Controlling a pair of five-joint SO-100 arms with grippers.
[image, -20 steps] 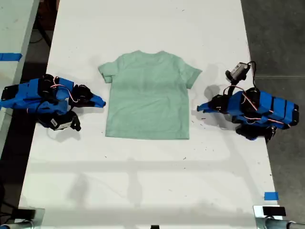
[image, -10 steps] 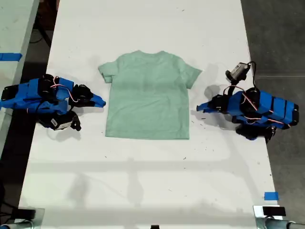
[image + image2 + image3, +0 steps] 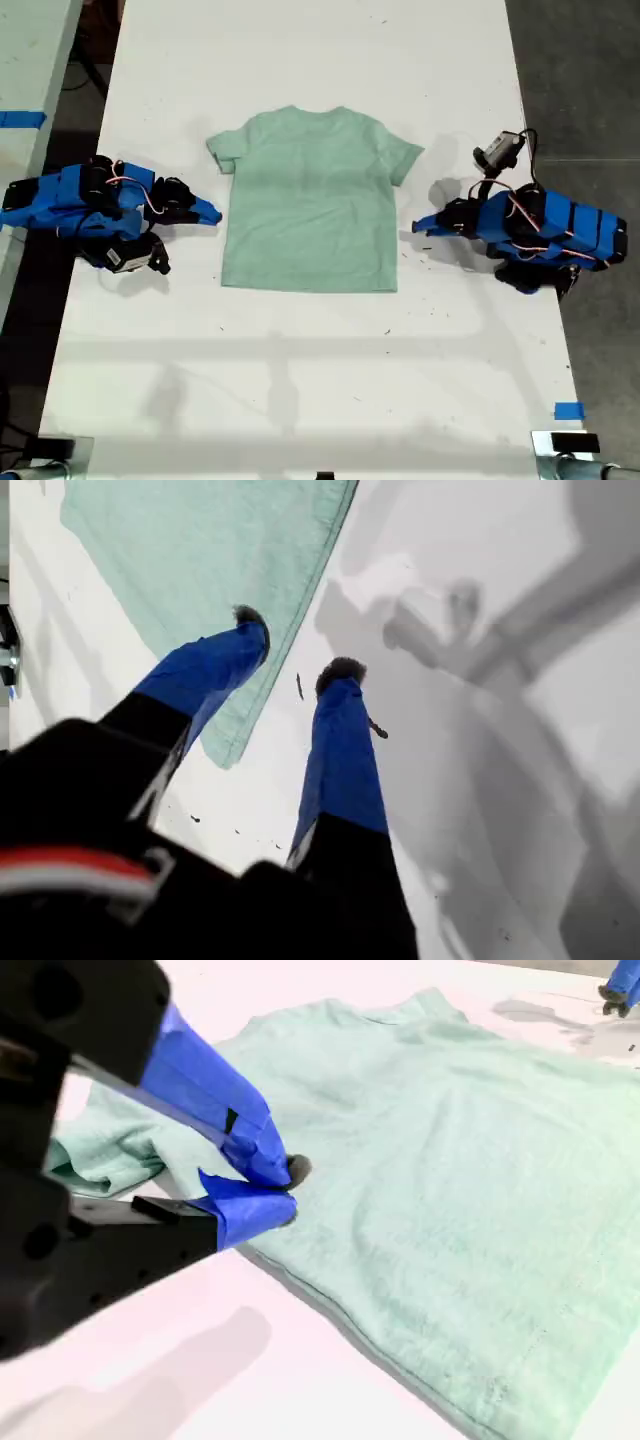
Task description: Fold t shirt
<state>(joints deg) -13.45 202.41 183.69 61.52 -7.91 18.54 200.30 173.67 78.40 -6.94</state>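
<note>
The pale mint-green t shirt (image 3: 310,200) lies flat and face up in the middle of the white table (image 3: 300,380), with the sleeve at the exterior view's left folded under. My first gripper (image 3: 418,228) rests low on the table at the exterior view's right, a little off the shirt's side edge. In the first wrist view my first gripper (image 3: 295,645) is open, nothing between its fingers, beside the t shirt (image 3: 200,550). My second gripper (image 3: 213,213) lies at the exterior view's left. In the second wrist view my second gripper (image 3: 288,1190) is shut at the edge of the t shirt (image 3: 450,1160).
A blue tape mark (image 3: 568,410) sits near the table's front corner at the exterior view's right. Another table with blue tape (image 3: 20,119) stands past the exterior view's left edge. Dark floor lies beyond the table's side at the exterior view's right.
</note>
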